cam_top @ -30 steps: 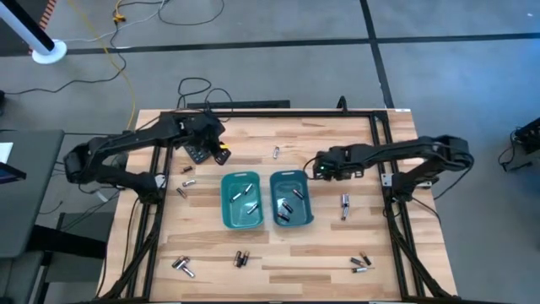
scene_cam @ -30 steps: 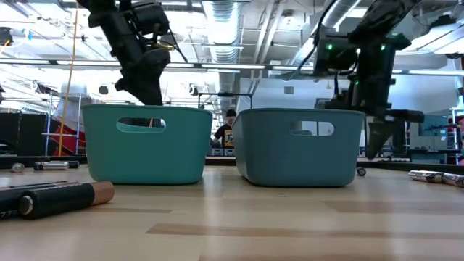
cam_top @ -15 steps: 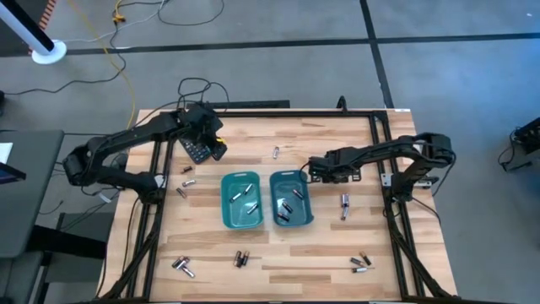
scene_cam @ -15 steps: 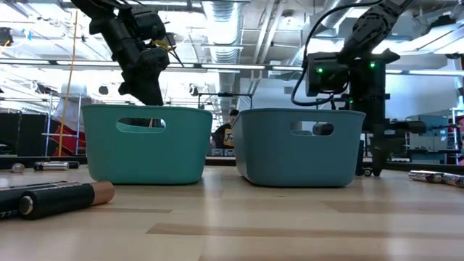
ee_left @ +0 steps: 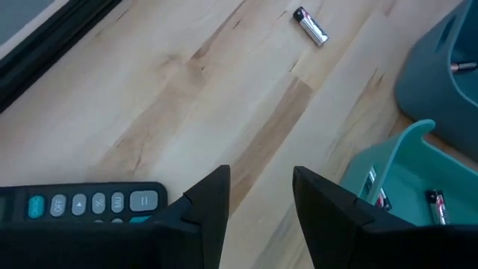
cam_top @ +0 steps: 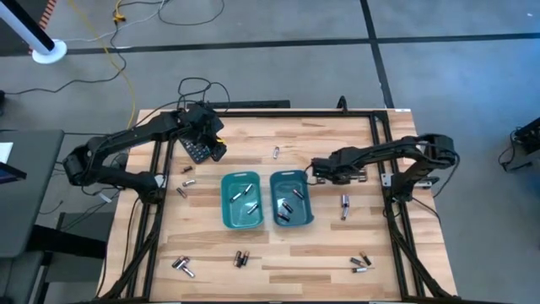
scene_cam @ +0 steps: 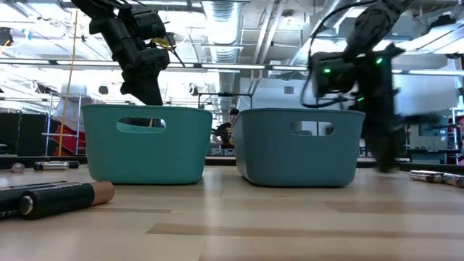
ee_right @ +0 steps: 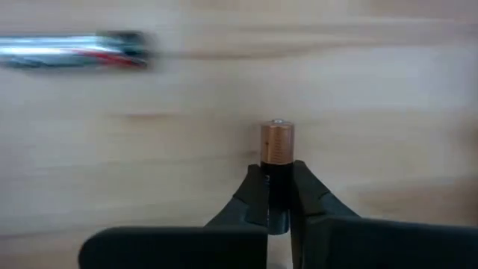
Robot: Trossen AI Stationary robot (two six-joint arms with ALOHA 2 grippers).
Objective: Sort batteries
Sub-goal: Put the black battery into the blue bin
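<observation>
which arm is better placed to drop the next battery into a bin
The right. Its gripper is shut on a copper-ended battery, beside the right bin. The left gripper is open and empty by the calculator.

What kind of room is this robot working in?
Probably a workshop or robot lab. The wooden table sits on a bare concrete floor with loose cables, and the low view shows ceiling pipes and a person behind.

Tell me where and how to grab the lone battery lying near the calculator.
Grip the battery across the middle of its barrel, coming straight down. It lies flat on the table with bare wood around it, so the open left gripper should straddle its narrow width, probably turned square to its length.
</observation>
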